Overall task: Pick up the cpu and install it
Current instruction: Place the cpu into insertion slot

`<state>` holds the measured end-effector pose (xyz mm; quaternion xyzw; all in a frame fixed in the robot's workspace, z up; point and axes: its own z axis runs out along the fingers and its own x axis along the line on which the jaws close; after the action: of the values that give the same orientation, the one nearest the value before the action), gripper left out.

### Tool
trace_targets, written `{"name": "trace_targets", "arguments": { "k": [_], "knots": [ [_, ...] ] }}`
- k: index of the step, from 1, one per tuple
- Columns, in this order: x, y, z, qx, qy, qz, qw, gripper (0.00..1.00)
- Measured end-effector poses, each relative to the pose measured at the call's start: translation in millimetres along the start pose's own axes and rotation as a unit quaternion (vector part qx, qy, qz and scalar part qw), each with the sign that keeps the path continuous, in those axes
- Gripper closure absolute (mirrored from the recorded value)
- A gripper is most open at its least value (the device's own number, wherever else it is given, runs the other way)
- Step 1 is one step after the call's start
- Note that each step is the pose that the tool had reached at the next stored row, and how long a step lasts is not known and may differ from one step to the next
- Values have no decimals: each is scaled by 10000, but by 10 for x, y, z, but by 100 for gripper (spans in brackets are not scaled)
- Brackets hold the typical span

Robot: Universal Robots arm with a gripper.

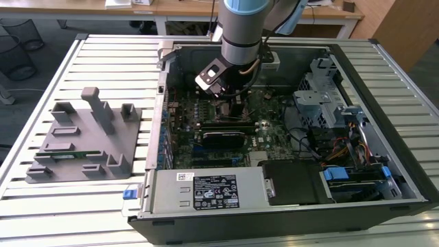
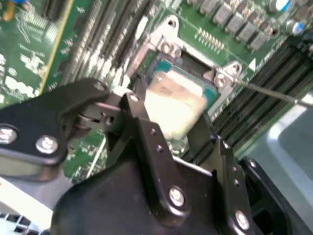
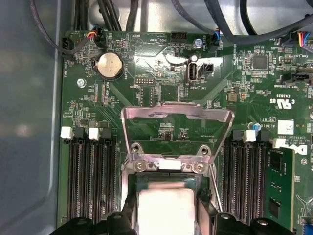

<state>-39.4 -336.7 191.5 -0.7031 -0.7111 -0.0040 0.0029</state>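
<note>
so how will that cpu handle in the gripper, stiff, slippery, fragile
The cpu is probably rigid: a flat square chip, lying between the open fingers of the gripper with no visible bend. Its smooth pale metal top looks slippery, so a light pinch might let it slide. Likely fragile too; tilting it over the open socket seems risky.

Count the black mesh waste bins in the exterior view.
2. Both stand on the floor beyond the table at the exterior view's upper left: one mesh bin farther back, the other nearer and cut by the picture's edge. More may be hidden outside the frame.
</note>
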Motion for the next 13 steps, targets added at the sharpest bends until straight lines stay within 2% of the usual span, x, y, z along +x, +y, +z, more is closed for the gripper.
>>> {"name": "trace_targets", "arguments": {
  "k": [13],
  "knots": [
    [-2, 3, -24, 4, -6, 25, 10000, 42]
  ]
}}
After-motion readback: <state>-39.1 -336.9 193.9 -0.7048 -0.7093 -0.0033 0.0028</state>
